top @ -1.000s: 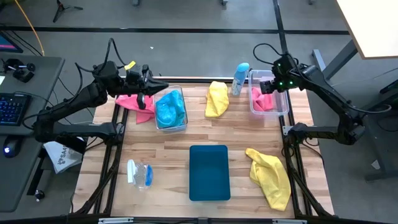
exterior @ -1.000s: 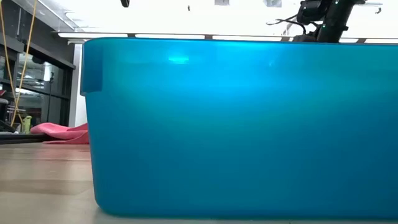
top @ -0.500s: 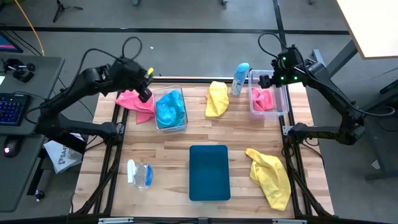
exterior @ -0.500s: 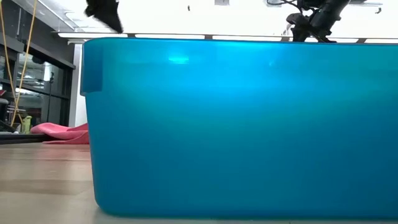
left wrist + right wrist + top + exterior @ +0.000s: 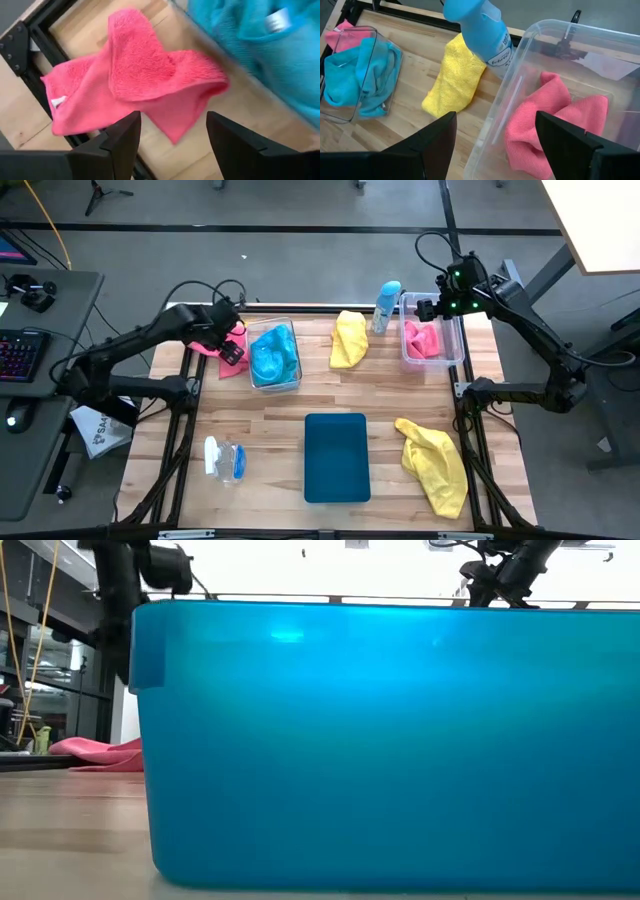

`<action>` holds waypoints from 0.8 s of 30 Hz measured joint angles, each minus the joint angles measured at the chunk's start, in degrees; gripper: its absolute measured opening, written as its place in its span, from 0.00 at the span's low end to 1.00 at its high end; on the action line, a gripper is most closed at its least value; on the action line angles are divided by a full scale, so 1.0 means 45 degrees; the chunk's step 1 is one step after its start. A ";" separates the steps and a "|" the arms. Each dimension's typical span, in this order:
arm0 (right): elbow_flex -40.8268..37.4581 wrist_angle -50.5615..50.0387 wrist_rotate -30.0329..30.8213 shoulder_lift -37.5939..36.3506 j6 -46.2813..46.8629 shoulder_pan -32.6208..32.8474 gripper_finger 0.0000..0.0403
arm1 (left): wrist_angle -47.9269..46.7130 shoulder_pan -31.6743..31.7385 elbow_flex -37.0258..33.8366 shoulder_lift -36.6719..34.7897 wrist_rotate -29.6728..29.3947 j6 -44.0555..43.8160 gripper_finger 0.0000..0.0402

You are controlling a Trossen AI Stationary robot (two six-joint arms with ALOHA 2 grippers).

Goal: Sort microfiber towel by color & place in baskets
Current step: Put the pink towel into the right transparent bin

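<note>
Open left gripper (image 5: pixel 172 132) hangs above a crumpled fluffy pink towel (image 5: pixel 135 85).

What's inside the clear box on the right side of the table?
A crumpled pink towel lies inside the clear bin. The right gripper hovers open above it. Anything lying under the towel is covered, so that can't be seen.

Your left arm reaches in from the left side of the table, bent at the elbow, with its wrist near the far left corner. The left gripper (image 5: pixel 232 350) points down at the table top, and its two dark fingers (image 5: pixel 117 145) stand wide apart with nothing between them. Your right arm comes in from the right side, stretched toward the far right corner. The right gripper (image 5: pixel 432 313) hangs there with its fingers (image 5: pixel 432 145) spread wide too, holding nothing.
</note>
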 joint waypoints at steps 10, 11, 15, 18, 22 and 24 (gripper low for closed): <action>0.0000 0.0005 -0.0003 0.0001 0.0000 0.0000 0.66 | 0.1856 0.1211 -0.0488 0.1565 0.1311 0.6225 0.54; 0.0000 0.0005 -0.0004 0.0005 0.0000 0.0000 0.66 | 0.1866 0.1260 -0.0488 0.1695 0.1316 0.6595 0.54; 0.0000 0.0005 0.0000 0.0005 0.0000 0.0000 0.66 | 0.1857 0.1429 -0.0498 0.2085 0.1539 0.7907 0.54; 0.0000 0.0000 0.0000 0.0005 0.0000 0.0000 0.66 | 0.1967 0.1482 -0.0609 0.2294 0.1791 0.9194 0.54; 0.0000 0.0000 0.0000 0.0005 0.0024 0.0000 0.66 | 0.2689 0.1488 -0.1340 0.2328 0.1797 1.0413 0.54; 0.0000 -0.0007 0.0000 0.0005 0.0019 0.0000 0.66 | 0.2961 0.1488 -0.1802 0.2328 0.1826 1.0715 0.54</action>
